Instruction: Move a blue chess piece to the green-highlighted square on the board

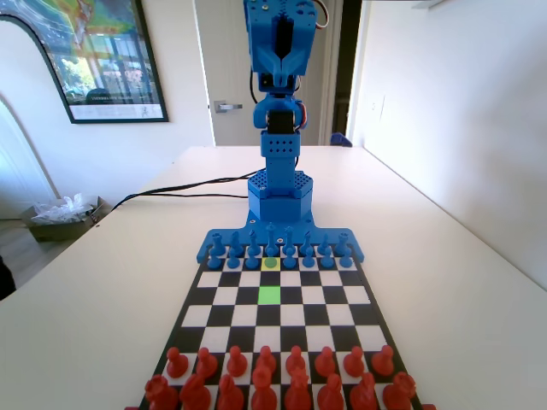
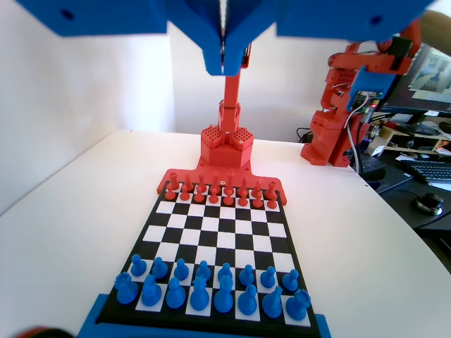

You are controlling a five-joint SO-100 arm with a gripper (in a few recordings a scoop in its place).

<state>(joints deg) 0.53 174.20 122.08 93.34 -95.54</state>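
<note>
My gripper (image 2: pixel 224 62) hangs high above the board's near end in the wrist view, its jaws pressed together with nothing between them. In the fixed view the blue arm (image 1: pixel 279 51) stands folded up behind the board (image 1: pixel 195 314). A row of blue pawns stands in front of the taller blue pieces. One blue pawn (image 1: pixel 271 261) (image 2: pixel 225 272) sits on a pale yellow square. The green-highlighted square (image 1: pixel 269 295) lies bare two squares in front of that pawn, toward the red side.
Red pieces (image 1: pixel 265 376) fill the two rows at the board's near end in the fixed view. The middle rows of the board carry no pieces. A black cable (image 1: pixel 184 186) runs across the white table to the left of the arm's base.
</note>
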